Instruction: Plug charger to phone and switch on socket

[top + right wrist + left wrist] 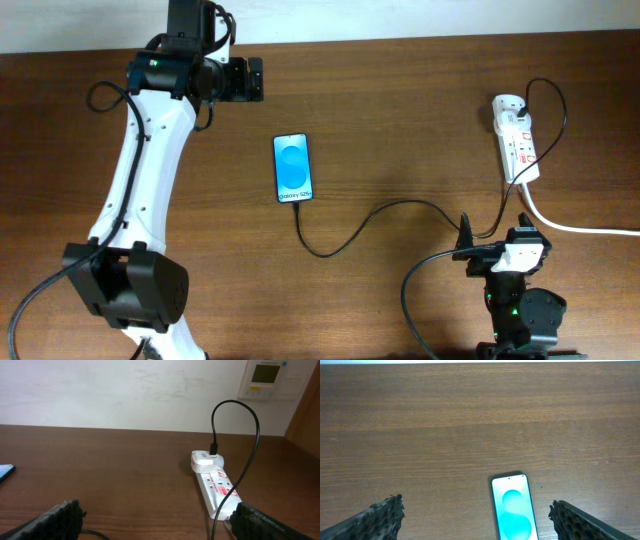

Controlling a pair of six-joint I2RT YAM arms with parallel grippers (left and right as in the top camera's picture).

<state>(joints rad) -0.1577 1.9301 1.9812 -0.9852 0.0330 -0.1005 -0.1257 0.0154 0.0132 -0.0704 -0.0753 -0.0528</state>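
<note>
The phone (pixel 292 167) lies flat mid-table with its blue screen lit; it also shows in the left wrist view (pixel 514 510). The charger cable (pixel 400 205) runs from the phone's near short edge across the table to a white adapter (pixel 207 460) in the far end of the socket strip (pixel 517 140). Whether the tip is seated in the phone cannot be told. My left gripper (pixel 252 80) is open and empty, behind and left of the phone, its fingers (pixel 477 517) spread wide. My right gripper (pixel 495 232) is open and empty, just in front of the socket strip (pixel 216 489).
The strip's thick white cord (pixel 580 228) runs off to the right edge. The charger cable arcs above the strip (pixel 250 445) and passes close to my right finger. A wall with a control panel (pixel 267 377) stands behind the table.
</note>
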